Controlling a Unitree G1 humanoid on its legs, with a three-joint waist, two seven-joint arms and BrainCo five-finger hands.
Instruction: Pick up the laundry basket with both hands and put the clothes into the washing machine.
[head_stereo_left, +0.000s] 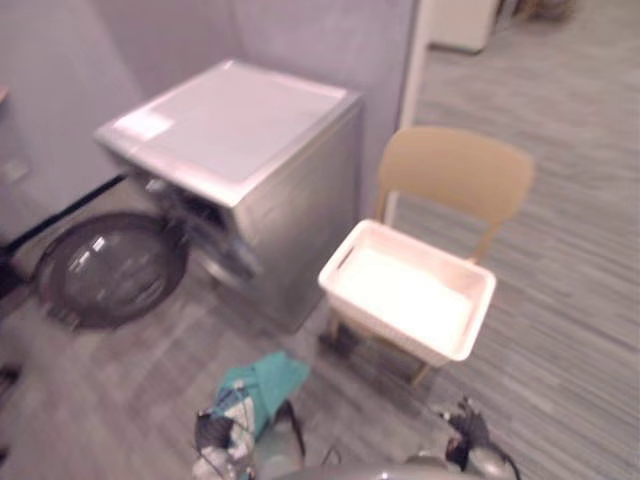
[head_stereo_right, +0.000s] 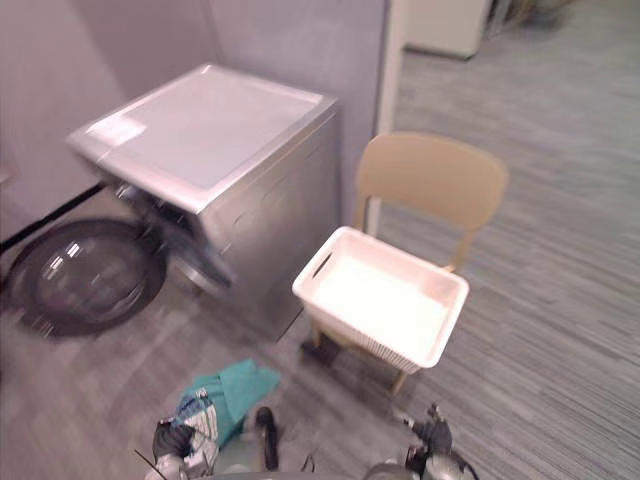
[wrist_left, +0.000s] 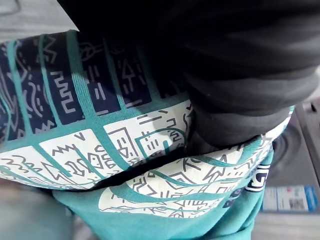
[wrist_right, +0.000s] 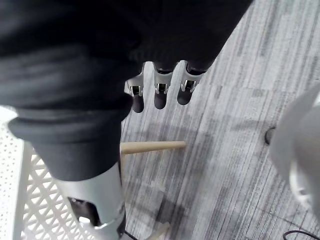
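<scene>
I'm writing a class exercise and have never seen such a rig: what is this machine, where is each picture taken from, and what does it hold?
This is a humanoid robot with two arms ending in hands. The two wide pictures come from a camera on its head, looking down: a silver washing machine with its round door swung open, and beside it a wooden chair carrying a white laundry basket that looks empty. The two close pictures come from cameras on the wrists. The left one shows a teal patterned garment at the left hand; how it is gripped is hidden. The right hand hangs above the floor beside the basket, its fingers relaxed and holding nothing.
</scene>
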